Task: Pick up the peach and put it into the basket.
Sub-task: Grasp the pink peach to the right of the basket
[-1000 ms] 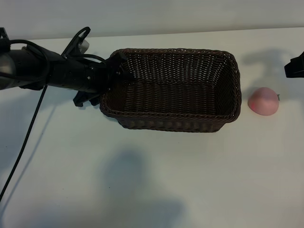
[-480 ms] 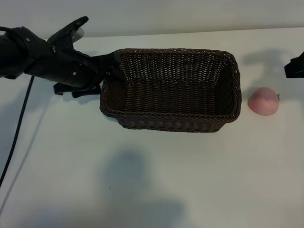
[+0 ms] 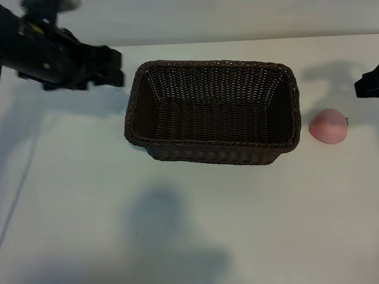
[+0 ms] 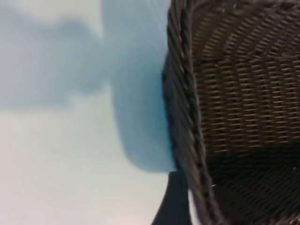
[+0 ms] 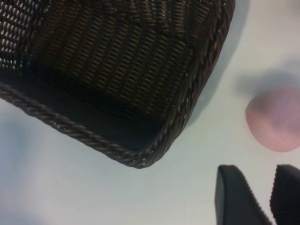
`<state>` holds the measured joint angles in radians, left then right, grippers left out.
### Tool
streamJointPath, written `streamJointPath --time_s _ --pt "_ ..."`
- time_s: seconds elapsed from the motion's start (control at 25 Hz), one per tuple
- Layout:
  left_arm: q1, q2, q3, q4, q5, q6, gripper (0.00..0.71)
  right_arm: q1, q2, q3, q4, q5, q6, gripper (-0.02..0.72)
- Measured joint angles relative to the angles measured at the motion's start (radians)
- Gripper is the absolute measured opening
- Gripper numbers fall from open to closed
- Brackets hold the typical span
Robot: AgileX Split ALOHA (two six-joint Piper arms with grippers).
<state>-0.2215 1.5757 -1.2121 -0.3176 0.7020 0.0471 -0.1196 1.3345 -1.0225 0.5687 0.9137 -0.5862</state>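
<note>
- The peach (image 3: 328,126) is seen lying on the white table (image 3: 189,225), just beside the short end of the basket (image 3: 213,155) that faces the right arm, and apart from its wall; it is not yet picked up.
- Nothing is seen inside the basket, so the placing step is judged as entirely left to do.
- The left gripper (image 3: 112,68) is found raised near the basket's opposite short end, clear of the rim, its fingers spread wide and empty.
- The right gripper (image 5: 262,197) is seen near the peach without touching it; its fingers (image 5: 234,197) are parted by a narrow gap and nothing is grasped between them.
- Remaining work is judged to be the whole of the task: the peach is to be reached, gripped, lifted over the braided rim and released inside, most likely by the right arm.
</note>
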Motion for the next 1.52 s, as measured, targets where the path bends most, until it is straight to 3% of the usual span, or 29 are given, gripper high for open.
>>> streamJointPath --time_s 0.08,0.2,0.44,0.6,0.72,0.92,1.36,1.52 --pt "0.021 -0.025 -0.023 0.098 0.060 -0.047 0.641 0.000 0.000 0.000 0.000 0.004 0.000 0.245" --pt "0.096 -0.061 -0.035 0.191 0.141 -0.067 0.636 0.000 0.000 0.000 0.000 0.004 0.000 0.245" --pt "0.291 -0.156 -0.035 0.217 0.279 0.019 0.623 0.000 0.000 0.000 0.000 0.005 0.000 0.245" --pt "0.361 -0.246 -0.035 0.217 0.335 0.057 0.615 0.000 0.000 0.000 0.000 0.005 0.000 0.245" --pt "0.377 -0.337 -0.032 0.220 0.393 0.087 0.602 0.000 0.000 0.000 0.000 0.006 0.000 0.245" --pt "0.377 -0.574 0.024 0.215 0.392 0.101 0.594 0.000 0.000 0.000 0.000 0.006 0.000 0.245" --pt "0.374 -1.215 0.418 0.238 0.392 0.071 0.594 0.000 0.000 0.000 0.000 0.006 0.000 0.245" --pt "0.368 -1.362 0.524 0.238 0.404 0.055 0.593 0.000 0.000 0.000 0.000 0.006 0.000 0.245"
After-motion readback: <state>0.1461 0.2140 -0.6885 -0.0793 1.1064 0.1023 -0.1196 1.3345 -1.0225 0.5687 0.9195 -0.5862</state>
